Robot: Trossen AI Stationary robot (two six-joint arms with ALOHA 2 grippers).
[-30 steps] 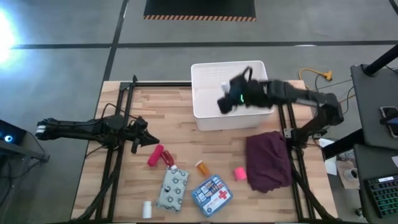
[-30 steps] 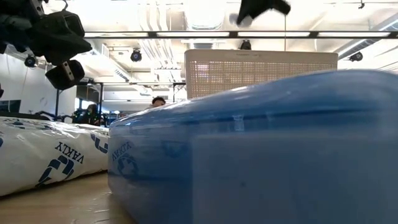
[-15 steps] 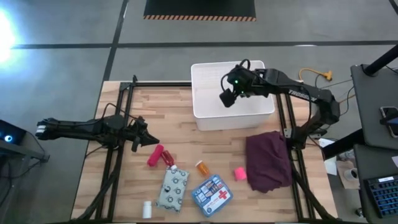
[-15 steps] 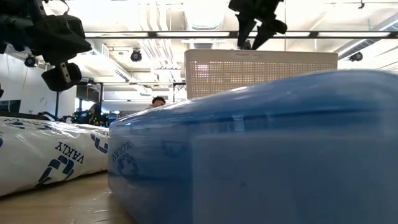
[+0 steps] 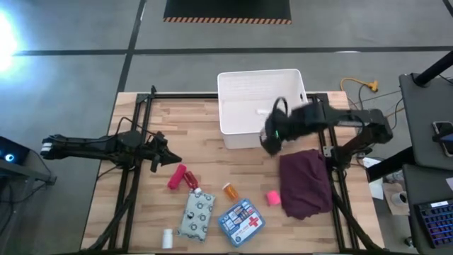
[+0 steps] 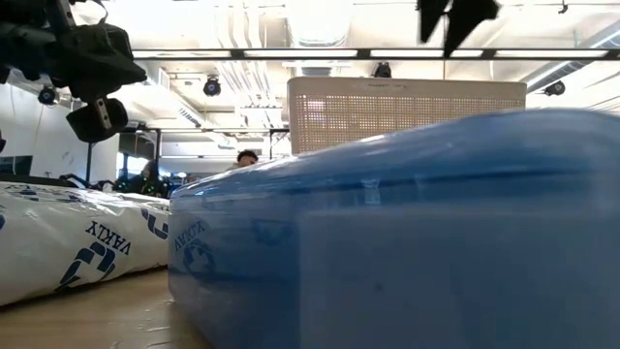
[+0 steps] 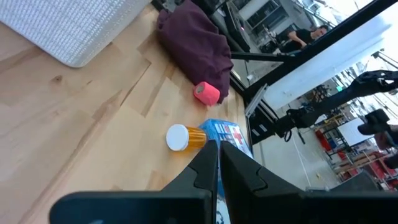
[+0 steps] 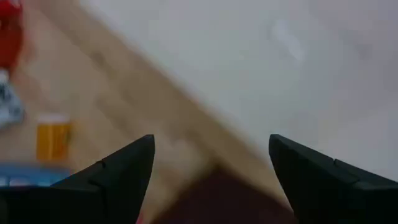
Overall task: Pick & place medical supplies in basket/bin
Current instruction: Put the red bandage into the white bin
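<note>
The white bin stands at the table's far middle, and a small white thing lies inside it. My right gripper hangs open over the bin's near right corner, holding nothing. On the near half of the table lie a red tube, a dotted pouch, an orange pill bottle, a blue first-aid box, a pink block and a small white bottle. My left gripper waits shut at the table's left, above the red tube.
A dark maroon cloth lies bunched at the table's right, just near of my right gripper. Black frame rails run along both sides of the table. Bare wood shows between the bin and the items.
My right gripper has opened above the bin. It has then gone toward the table's near edge and a little right, from over the bin's inside to over its near right corner.
</note>
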